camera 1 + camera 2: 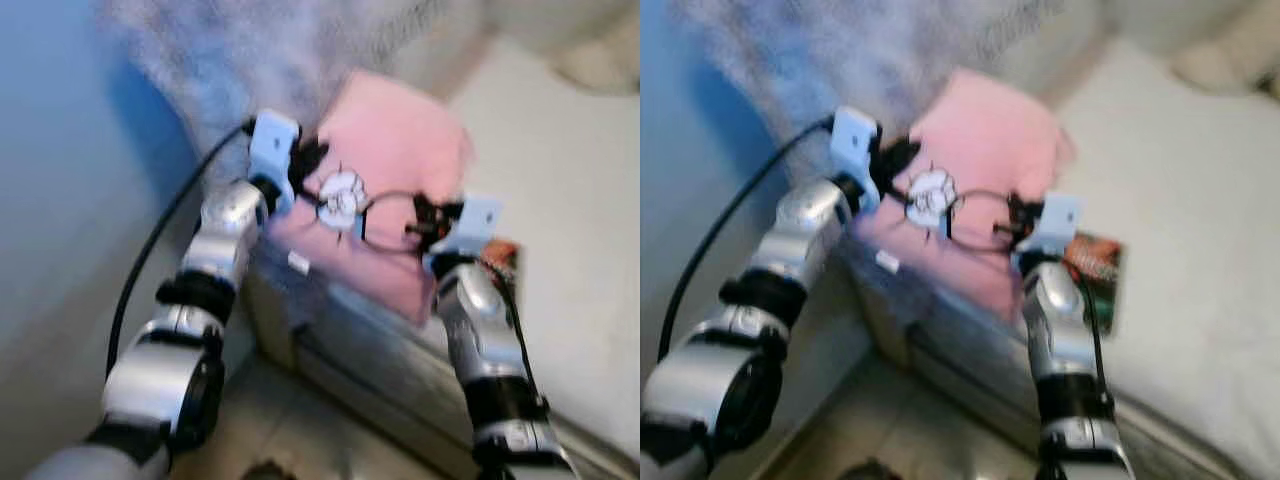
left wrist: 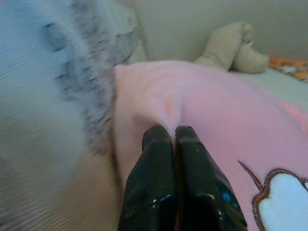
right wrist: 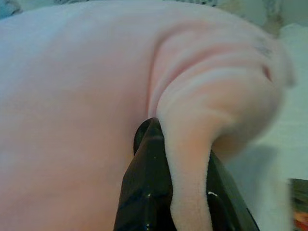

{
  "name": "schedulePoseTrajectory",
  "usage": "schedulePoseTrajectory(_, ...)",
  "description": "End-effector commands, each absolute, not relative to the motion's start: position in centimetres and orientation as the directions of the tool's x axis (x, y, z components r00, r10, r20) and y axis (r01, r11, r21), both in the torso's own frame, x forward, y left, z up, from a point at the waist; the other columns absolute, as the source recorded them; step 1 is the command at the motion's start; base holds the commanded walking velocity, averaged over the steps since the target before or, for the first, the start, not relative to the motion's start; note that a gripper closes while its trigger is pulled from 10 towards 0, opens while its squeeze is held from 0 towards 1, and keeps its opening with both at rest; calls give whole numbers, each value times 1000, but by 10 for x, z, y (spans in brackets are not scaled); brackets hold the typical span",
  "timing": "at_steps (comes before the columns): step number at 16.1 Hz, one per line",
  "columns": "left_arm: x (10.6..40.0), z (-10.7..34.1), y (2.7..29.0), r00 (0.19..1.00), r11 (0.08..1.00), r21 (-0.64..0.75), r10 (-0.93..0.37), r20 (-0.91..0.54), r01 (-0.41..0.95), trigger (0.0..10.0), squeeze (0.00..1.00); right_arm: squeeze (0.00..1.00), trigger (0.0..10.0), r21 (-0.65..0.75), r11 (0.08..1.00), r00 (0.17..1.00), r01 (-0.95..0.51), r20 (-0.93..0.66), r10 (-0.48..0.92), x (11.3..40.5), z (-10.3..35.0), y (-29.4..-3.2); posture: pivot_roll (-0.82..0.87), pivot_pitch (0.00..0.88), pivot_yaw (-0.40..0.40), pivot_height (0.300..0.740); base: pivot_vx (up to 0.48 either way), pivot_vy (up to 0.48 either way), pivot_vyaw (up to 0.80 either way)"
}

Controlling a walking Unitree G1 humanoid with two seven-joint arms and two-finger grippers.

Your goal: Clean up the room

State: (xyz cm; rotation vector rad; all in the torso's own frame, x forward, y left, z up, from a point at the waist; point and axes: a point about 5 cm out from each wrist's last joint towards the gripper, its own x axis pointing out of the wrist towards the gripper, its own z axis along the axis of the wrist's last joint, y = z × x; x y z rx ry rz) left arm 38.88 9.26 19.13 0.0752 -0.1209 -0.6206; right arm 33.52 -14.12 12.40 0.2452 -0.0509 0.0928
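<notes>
A pink pillow (image 1: 400, 160) with a white cartoon patch (image 1: 341, 197) is held up between both arms over the corner of a bed. My left gripper (image 2: 173, 132) is shut on a pinch of the pillow's pink fabric (image 2: 202, 106) at its left edge. My right gripper (image 3: 163, 130) is shut on a thick fold of the same pillow (image 3: 202, 110) at its right side. In the eye views the left gripper (image 1: 305, 165) and right gripper (image 1: 425, 220) sit against the pillow's left and right sides. Both views are blurred.
A grey-blue fuzzy blanket (image 1: 230, 60) lies behind the pillow. The white mattress (image 1: 1200, 200) stretches to the right, with a dark printed packet (image 1: 1098, 265) on it. A beige soft toy (image 2: 236, 45) rests farther back. Below are the bed's side (image 1: 380, 370) and the floor (image 1: 300, 430).
</notes>
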Motion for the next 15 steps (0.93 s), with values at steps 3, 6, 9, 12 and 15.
schedulePoseTrajectory(3,390,195,81,799,805,107,-593,98,584,10000,0,0,10000,180,981,996,-70,70,58,340,129,-152,71,0,16,740,449,0,-533)
schedulePoseTrajectory(6,395,196,85,831,834,124,-550,89,538,10000,0,0,10000,173,982,995,-74,80,61,345,132,-150,76,0,20,740,471,0,0)
schedulePoseTrajectory(9,396,198,89,837,838,155,-539,90,523,10000,0,0,10000,174,982,995,-76,77,63,347,132,-146,89,0,21,740,480,0,0)
schedulePoseTrajectory(12,396,197,89,834,833,172,-545,89,526,10000,0,0,10000,178,981,995,-72,74,59,346,129,-143,93,0,24,740,480,0,-796)
schedulePoseTrajectory(15,397,195,93,852,844,199,-519,71,498,10000,0,0,10000,188,979,995,-78,75,65,346,127,-142,95,0,24,740,480,0,0)
